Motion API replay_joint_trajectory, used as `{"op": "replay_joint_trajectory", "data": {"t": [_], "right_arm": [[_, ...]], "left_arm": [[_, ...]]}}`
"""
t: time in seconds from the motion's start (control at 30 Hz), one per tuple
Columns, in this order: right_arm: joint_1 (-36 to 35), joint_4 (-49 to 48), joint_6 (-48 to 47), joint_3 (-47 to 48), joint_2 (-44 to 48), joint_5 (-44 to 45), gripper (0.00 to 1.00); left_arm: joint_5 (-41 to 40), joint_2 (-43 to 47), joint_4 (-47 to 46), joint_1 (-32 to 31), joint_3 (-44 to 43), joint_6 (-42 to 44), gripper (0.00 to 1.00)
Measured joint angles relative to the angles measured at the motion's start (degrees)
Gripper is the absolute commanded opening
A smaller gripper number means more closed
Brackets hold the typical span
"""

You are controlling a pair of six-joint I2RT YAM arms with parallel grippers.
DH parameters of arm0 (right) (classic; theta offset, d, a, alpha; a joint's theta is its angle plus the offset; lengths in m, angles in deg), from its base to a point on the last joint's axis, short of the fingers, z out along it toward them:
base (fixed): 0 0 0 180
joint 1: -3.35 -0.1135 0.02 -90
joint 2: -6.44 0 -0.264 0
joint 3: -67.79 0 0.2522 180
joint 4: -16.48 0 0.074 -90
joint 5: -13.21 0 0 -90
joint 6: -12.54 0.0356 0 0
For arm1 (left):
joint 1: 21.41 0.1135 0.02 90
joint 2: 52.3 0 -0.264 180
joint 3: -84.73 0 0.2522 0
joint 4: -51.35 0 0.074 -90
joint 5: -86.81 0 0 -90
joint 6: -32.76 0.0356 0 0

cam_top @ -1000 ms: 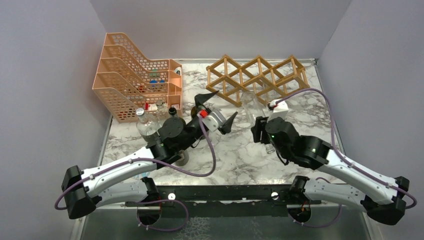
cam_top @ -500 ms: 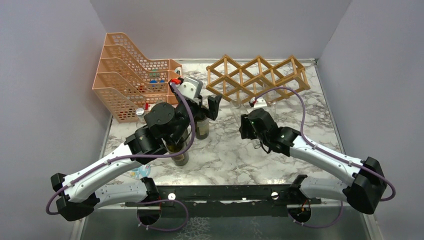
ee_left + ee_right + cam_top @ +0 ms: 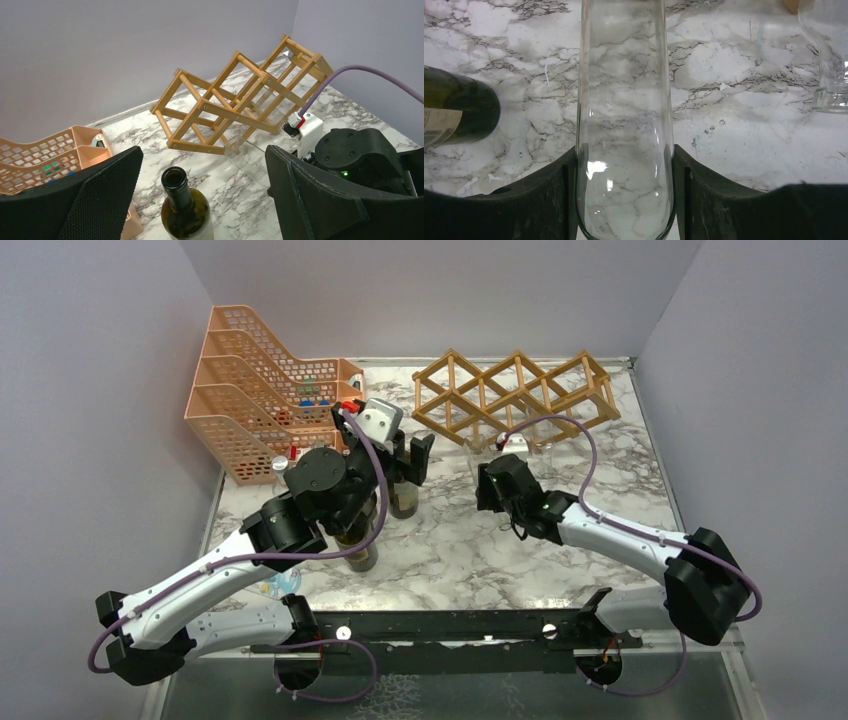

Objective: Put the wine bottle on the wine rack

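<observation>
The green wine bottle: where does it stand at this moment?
In the left wrist view the green wine bottle stands upright on the marble table, under the open left gripper, in front of the wine rack.

Wine rack (image 3: 515, 390) at rear of table (image 3: 460, 540), tray (image 3: 262, 380) left, wine bottle (image 3: 186, 217) nearer.

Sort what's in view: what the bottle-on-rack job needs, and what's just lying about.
Job:
wine rack
dark wine bottle under the open left hand
clear bottle gripped by the right hand

Lying about:
orange mesh file tray
second clear glass vessel beside the gripped one
</observation>
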Motion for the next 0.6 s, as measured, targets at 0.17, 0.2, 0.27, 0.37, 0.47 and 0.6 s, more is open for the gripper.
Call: {"op": "replay_joint_trajectory", "data": {"t": [0.17,0.2,0.27,0.37,0.47,0.6], "right_arm": [[0.31,-0.72,1.73,1.86,-3.13,1.6,0.01],[0.42,-1.01,1.97,1.97,-3.26,1.86,0.01],[0.46,-1.44,2.32,2.21,-3.5,2.73,0.01],[0.48,-2.82,2.58,2.62,-4.09,4.44,0.01],[0.5,-5.16,2.54,3.19,-5.38,5.97,0.01],[0.59,-9.46,1.75,4.24,-9.01,6.78,0.01]], "left_arm": [[-1.79,2.34,0.52,0.0,0.37,-0.04,0.99],[-1.9,3.34,0.09,0.0,0.81,-0.07,0.99],[-1.84,6.12,-1.09,0.0,2.38,-0.2,0.99],[-1.51,9.44,-2.99,0.0,4.24,-0.24,0.99],[-1.18,10.64,-4.44,0.0,4.35,-0.26,0.99],[-0.42,9.55,-4.98,0.0,4.35,-0.26,0.99]]}}
